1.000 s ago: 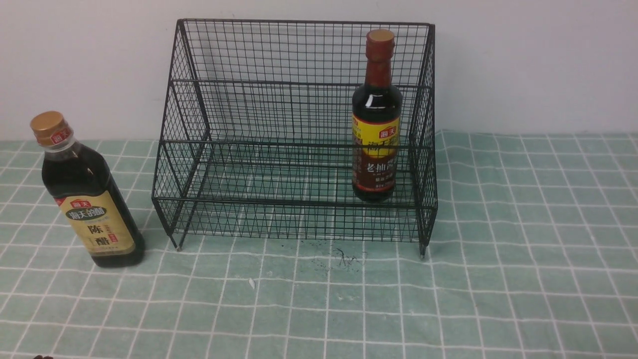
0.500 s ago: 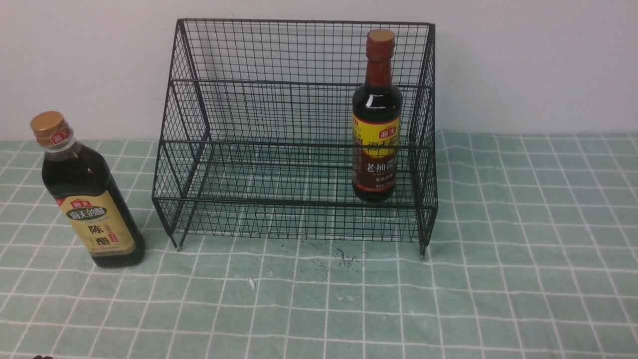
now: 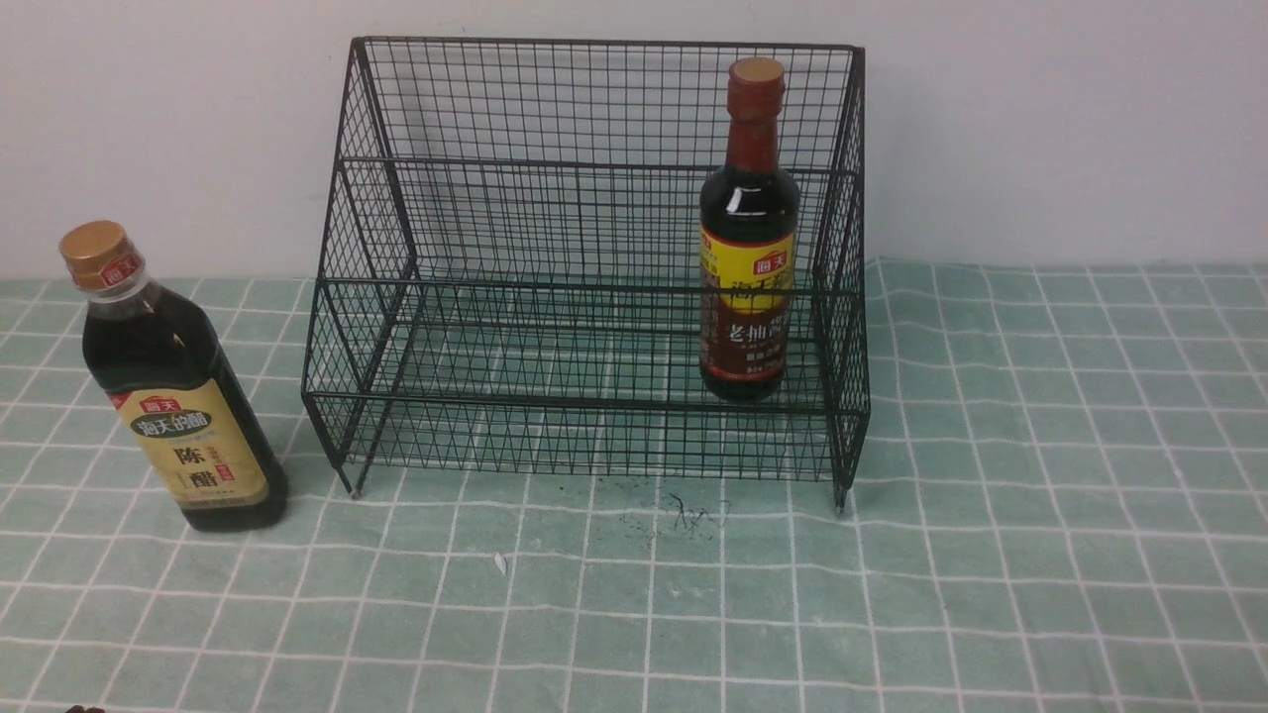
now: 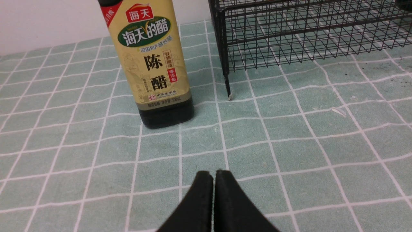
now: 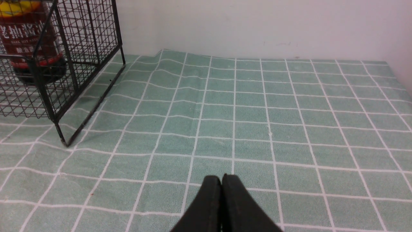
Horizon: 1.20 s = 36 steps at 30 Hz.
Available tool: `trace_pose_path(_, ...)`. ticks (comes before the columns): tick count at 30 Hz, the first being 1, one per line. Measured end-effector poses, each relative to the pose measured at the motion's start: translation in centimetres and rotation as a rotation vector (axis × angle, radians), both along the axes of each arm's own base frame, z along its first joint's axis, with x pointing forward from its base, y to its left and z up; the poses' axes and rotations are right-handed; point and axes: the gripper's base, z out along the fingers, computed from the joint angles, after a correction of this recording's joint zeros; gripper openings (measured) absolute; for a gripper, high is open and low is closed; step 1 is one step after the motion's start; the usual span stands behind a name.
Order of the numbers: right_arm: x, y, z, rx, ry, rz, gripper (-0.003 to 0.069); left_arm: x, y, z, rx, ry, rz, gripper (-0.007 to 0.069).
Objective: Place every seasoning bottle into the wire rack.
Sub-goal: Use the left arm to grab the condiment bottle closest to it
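In the front view, the round bottle point(image 3: 749, 287) stood inside my wire rack point(image 3: 584, 401); the squarish bottle point(image 3: 183, 406) stood outside, left. My left pincer point(image 4: 213, 174) and right pincer point(image 5: 222, 178) were together.

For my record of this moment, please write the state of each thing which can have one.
Vinegar bottle: capped, upright on the table, outside the rack.
Soy bottle: capped, upright inside the rack.
Rack: standing on the table, holding one bottle.
Left gripper: shut, holding nothing.
Right gripper: shut, holding nothing.
Tablecloth: spread out, slightly wrinkled.
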Motion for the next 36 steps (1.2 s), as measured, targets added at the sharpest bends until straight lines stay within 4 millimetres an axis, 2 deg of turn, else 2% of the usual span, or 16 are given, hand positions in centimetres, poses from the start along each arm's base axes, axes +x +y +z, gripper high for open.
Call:
trace_pose_path(3, 0.0, 0.0, 0.0, 0.000, 0.000, 0.000, -0.0010, 0.1, -0.1, 0.3, -0.073, -0.038, 0.006, -0.0010)
trace_pose_path(6, 0.0, 0.0, 0.0, 0.000, 0.000, 0.000, -0.0010, 0.3, -0.2, 1.5, -0.189, -0.158, 0.016, -0.0010)
trace_pose_path(11, 0.0, 0.0, 0.0, 0.000, 0.000, 0.000, -0.0010, 0.2, 0.5, 4.6, -0.397, -0.496, 0.069, -0.0010)
trace_pose_path(13, 0.0, 0.0, 0.0, 0.000, 0.000, 0.000, -0.0010, -0.2, 1.1, 6.1, -0.442, -0.666, 0.101, -0.0010)
trace_pose_path(15, 0.0, 0.0, 0.0, 0.000, 0.000, 0.000, -0.0010, -0.6, 1.4, 7.2, -0.450, -0.765, 0.119, -0.0010)
trace_pose_path(18, 0.0, 0.0, 0.0, 0.000, 0.000, 0.000, -0.0010, -0.2, 1.4, 8.9, -0.386, -0.767, 0.122, -0.0010)
trace_pose_path(19, 0.0, 0.0, 0.0, 0.000, 0.000, 0.000, -0.0010, 0.3, 1.2, 10.2, -0.339, -0.748, 0.118, -0.0010)
trace_pose_path(22, 0.0, 0.0, 0.0, 0.000, -0.001, 0.000, -0.0010, 2.5, 0.8, 12.2, -0.263, -0.645, 0.115, -0.0001)
trace_pose_path(23, 0.0, 0.0, 0.0, 0.000, -0.001, 0.000, -0.0010, 3.8, 0.7, 12.8, -0.242, -0.596, 0.119, 0.0011)
trace_pose_path(24, 0.0, 0.0, 0.0, 0.000, -0.001, 0.000, -0.0010, 4.0, 0.7, 12.9, -0.239, -0.589, 0.119, 0.0017)
trace_pose_path(27, 0.0, 0.0, 0.0, 0.000, -0.001, 0.000, -0.0010, 7.4, 0.4, 13.6, -0.171, -0.489, 0.131, 0.0096)
trace_pose_path(28, 0.0, 0.0, 0.0, 0.000, -0.002, 0.000, -0.0010, 7.8, 0.4, 13.6, -0.164, -0.480, 0.134, 0.0110)
trace_pose_path(30, 0.0, 0.0, 0.0, 0.000, -0.002, 0.000, -0.0010, 10.2, 0.5, 13.8, -0.131, -0.439, 0.178, 0.0231)
trace_pose_path(31, 0.0, 0.0, 0.0, 0.000, -0.002, 0.000, -0.0010, 10.2, 0.6, 14.0, -0.139, -0.442, 0.181, 0.0231)
trace_pose_path(33, 0.0, 0.0, 0.0, 0.000, -0.002, 0.000, -0.0010, 12.6, 0.9, 14.4, -0.141, -0.414, 0.251, 0.0383)
trace_pose_path(36, 0.0, 0.0, 0.0, 0.000, -0.002, 0.000, -0.0010, 14.6, 1.1, 14.5, -0.139, -0.378, 0.300, 0.0496)
